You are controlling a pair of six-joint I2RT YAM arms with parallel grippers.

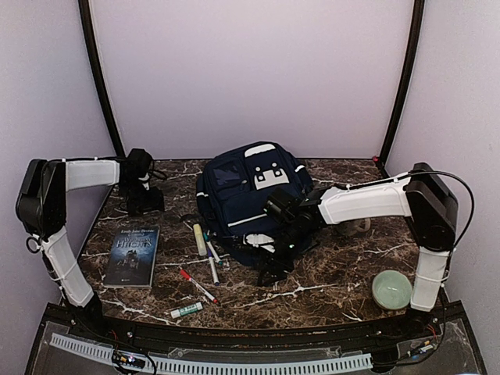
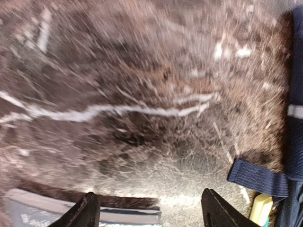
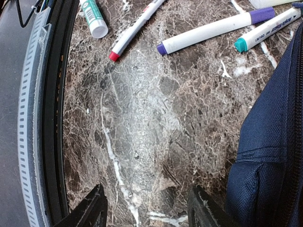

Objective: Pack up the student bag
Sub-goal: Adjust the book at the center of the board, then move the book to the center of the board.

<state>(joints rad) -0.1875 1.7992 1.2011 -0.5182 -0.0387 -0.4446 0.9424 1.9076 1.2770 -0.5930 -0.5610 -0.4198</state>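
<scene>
Showing an early approach step, with nothing packed by the look of it: student bag (image 1: 250, 199) just beside the right gripper (image 3: 147, 198), book (image 1: 133, 255) near the left gripper (image 2: 149, 208), markers (image 3: 213, 29) ahead of the right gripper. Both sets of jaws apart and empty. Probably called for next: opening the bag's mouth, then closing on one marker.

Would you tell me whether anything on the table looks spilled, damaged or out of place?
Nothing looks spilled or damaged. The only untidy thing is the markers, strewn at mixed angles beside the student bag; the book lies flat and the green bowl stands upright.
</scene>
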